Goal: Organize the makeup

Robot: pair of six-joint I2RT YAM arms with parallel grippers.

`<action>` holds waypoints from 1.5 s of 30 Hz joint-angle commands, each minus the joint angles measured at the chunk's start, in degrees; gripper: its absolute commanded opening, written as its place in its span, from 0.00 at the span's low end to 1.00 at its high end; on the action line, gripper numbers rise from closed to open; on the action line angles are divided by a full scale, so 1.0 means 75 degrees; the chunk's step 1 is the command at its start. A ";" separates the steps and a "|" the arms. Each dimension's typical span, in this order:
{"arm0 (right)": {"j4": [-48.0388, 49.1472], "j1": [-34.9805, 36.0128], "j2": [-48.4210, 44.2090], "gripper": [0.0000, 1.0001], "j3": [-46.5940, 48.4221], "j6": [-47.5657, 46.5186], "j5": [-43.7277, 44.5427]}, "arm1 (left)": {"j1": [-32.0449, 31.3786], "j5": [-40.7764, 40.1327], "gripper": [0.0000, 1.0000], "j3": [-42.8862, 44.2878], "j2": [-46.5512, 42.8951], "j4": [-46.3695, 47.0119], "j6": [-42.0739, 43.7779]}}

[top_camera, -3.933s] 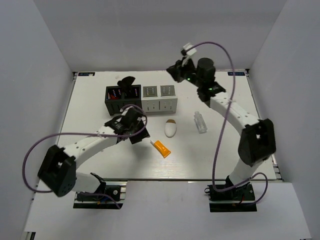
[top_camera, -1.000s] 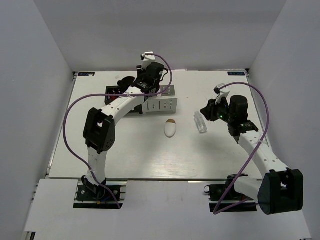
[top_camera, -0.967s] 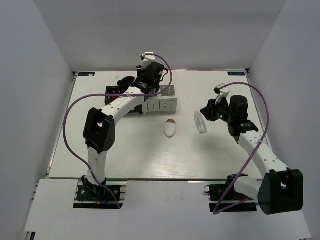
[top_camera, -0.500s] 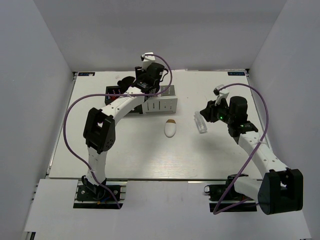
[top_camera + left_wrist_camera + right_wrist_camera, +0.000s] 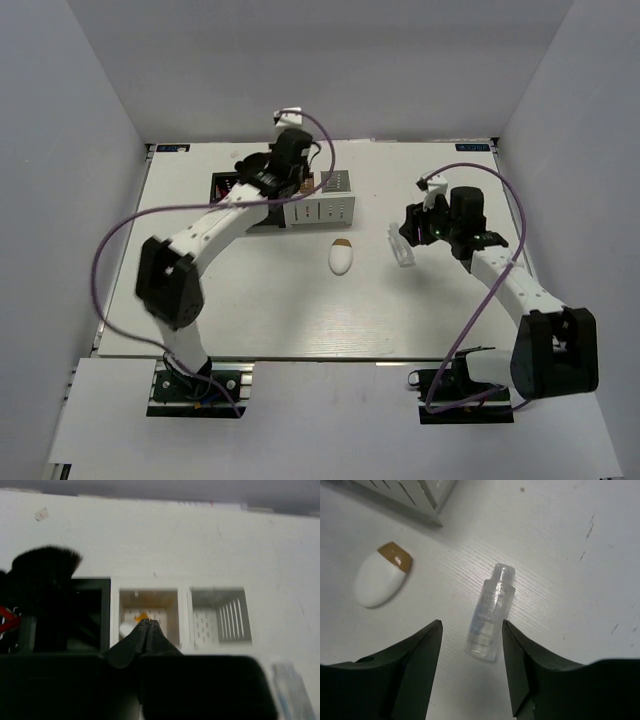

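Makeup (image 5: 341, 258), two pieces loose on the white table (image 5: 570, 555), others already in the boxes. Small clear bottle (image 5: 489, 611) lies on its side on the tabletop: transparent plastic, cylindrical body, narrow neck with a clear cap; faint print on the body, too blurred to read. Right gripper (image 5: 471, 623) spread wide, one dark finger either side of the bottle, not touching it as far as the wrist view shows. Egg-shaped sponge (image 5: 380, 577) well apart to one side: smooth white body, glossy tan-brown end, lying flat. Corner of the white box (image 5: 420, 492) at the top edge, slatted plastic wall. Tabletop has a fine wood-like grain with small dark specks. Left gripper (image 5: 147, 622) hangs over the boxes at the far side of the table, fingertips pressed tip to tip into a point. Below it, the white box holds the orange tube (image 5: 141, 615), white cap toward the camera, in the compartment next to the black box (image 5: 90, 581); the neighbouring white compartment shows slatted walls. Fluffy black brush (image 5: 47, 564) head stands up out of the black box, a red pencil (image 5: 6, 620) blurred at the frame edge. No legible brand or label anywhere.
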 commanded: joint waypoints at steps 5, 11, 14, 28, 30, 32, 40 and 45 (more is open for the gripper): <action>-0.1664 0.0029 0.1595 0.62 0.1623 -0.0426 0.0351 | -0.0107 0.2212 0.58 -0.3743 -0.4178 0.0483 -0.1148; -0.2329 0.0088 0.2579 0.67 0.2536 -0.0497 0.0527 | -0.0108 0.2118 0.66 -0.5490 -0.5717 -0.0174 -0.2320; -0.2519 0.0111 0.3013 0.68 0.2947 -0.0485 0.0422 | -0.0108 0.2118 0.66 -0.6229 -0.6444 -0.0315 -0.2789; -0.2765 0.0392 0.3974 0.68 0.3686 -0.0462 0.0726 | -0.0108 0.2258 0.67 -0.7343 -0.7314 -0.0561 -0.3482; -0.2766 0.0439 0.4068 0.68 0.3756 -0.0462 0.0797 | -0.0108 0.2503 0.67 -0.7414 -0.7173 -0.0317 -0.3447; -0.2778 0.0439 0.4034 0.68 0.3757 -0.0438 0.0820 | -0.0108 0.2820 0.70 -0.7472 -0.6893 0.0000 -0.3202; -0.1655 0.0381 0.2875 0.60 0.2774 -0.0192 0.1077 | -0.0178 0.4470 0.84 -0.6197 -0.4188 0.1746 -0.1727; -0.1149 0.0310 0.1796 0.08 0.1919 -0.0204 0.1090 | -0.0458 0.4673 0.86 -0.4466 -0.1917 0.1772 -0.0998</action>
